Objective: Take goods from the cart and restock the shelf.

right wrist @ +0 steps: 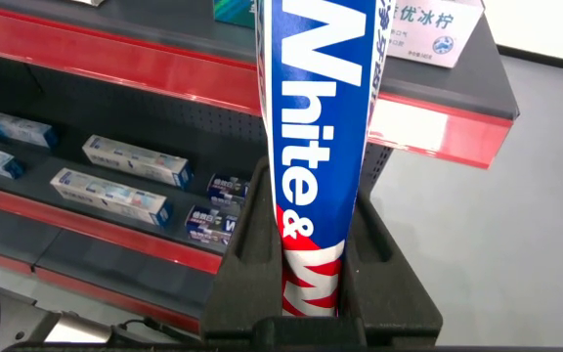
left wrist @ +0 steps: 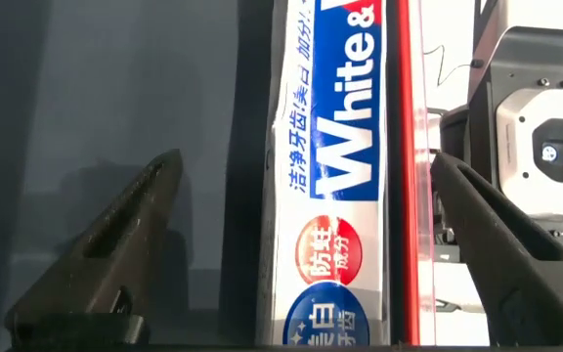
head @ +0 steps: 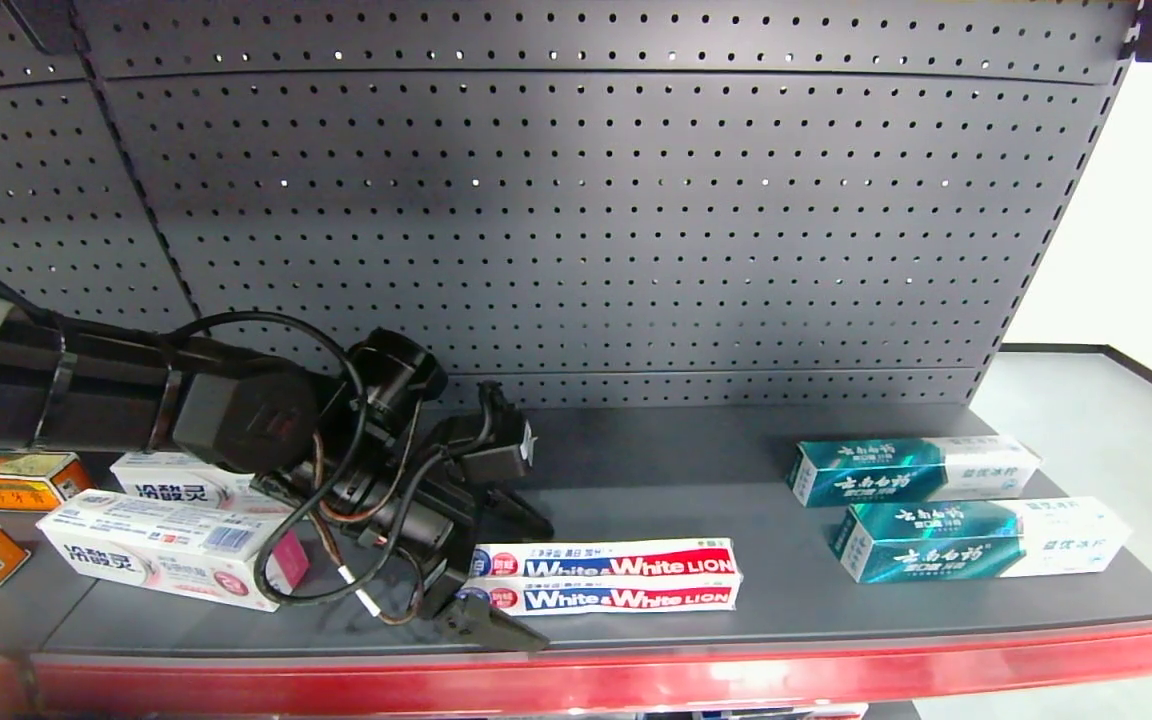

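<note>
Left tool [left wrist: 306,166] spread astride the front toothpaste box [left wrist: 335,196] at the shelf [head: 636,670] edge, the box's ends cut off. Right tool [right wrist: 311,220] pinches a second toothpaste box [right wrist: 316,98], its base hidden.

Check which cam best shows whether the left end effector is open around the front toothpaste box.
Left wrist view: left end effector open, fingers either side of the front toothpaste box, not touching. Head view shows it from above, cables partly covering.
</note>
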### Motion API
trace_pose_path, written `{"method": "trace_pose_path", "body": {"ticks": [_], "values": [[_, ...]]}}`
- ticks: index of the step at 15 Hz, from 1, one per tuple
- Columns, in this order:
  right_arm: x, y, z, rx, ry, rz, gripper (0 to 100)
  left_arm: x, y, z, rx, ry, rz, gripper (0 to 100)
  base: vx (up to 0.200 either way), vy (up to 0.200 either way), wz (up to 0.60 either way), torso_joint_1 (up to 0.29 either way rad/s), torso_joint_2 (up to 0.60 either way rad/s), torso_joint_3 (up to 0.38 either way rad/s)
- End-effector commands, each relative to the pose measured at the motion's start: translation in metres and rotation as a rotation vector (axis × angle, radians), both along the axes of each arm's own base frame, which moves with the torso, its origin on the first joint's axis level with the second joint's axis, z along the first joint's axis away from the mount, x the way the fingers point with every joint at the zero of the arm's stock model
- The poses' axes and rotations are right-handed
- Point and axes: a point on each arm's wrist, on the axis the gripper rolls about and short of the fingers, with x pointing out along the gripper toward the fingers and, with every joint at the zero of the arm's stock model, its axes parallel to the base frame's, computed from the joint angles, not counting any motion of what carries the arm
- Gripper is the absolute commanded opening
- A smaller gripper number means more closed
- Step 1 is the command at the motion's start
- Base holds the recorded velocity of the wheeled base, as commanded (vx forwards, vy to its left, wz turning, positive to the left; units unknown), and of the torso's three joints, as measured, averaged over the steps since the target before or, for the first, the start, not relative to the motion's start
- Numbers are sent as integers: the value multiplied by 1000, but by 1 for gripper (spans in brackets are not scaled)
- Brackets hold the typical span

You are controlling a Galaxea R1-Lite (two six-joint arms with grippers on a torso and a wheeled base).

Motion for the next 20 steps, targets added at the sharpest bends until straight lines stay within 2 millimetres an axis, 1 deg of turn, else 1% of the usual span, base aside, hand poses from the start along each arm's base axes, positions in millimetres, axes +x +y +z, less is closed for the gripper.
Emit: {"method": "trace_pose_path", "body": {"ticks": [1, 4, 8, 9, 11, 12, 14, 15, 16, 17, 19, 20], "values": [[0, 0, 0, -1, 0, 2, 0, -2, 0, 4, -5, -9, -1, 100, 0, 0, 0, 0, 0, 0], [0, 0, 0, -1, 1, 2, 0, -4, 2, 12, -14, -31, 0, 100, 0, 0, 0, 0, 0, 0], [0, 0, 0, -1, 1, 5, 0, -7, 3, 17, -20, -46, 3, 100, 0, 0, 0, 0, 0, 0], [0, 0, 0, -1, 3, 7, 0, -9, 7, 24, -27, -64, 10, 100, 0, 0, 0, 0, 0, 0], [0, 0, 1, -2, 4, 11, 0, -12, 11, 31, -36, -83, 18, 100, 0, 0, 0, 0, 0, 0], [1, 0, 3, -3, 10, 18, 0, -14, 20, 42, -48, -115, 43, 100, 0, 0, 0, 0, 0, 0], [5, 1, 9, -5, 36, 24, 0, -20, 26, 53, -58, -144, 55, 100, 0, 0, 0, 0, 0, 0], [12, 2, 24, -8, 70, 23, 0, -28, 34, 57, -60, -152, 76, 100, 0, 0, 0, 0, 0, 0], [20, 3, 34, -11, 91, 23, 0, -34, 38, 59, -61, -156, 82, 100, 0, 0, 0, 0, 0, 0], [37, 6, 52, -11, 105, 26, 0, -42, 48, 61, -60, -160, 106, 100, 0, 0, 0, 0, 0, 0], [67, 11, 69, -7, 89, 53, 0, -51, 60, 71, -69, -196, 141, 100, 0, 0, 0, 0, 0, 0], [71, 13, 71, -8, 97, 87, 0, -53, 65, 76, -73, -214, 156, 100, 0, 0, 0, 0, 0, 0]]}}
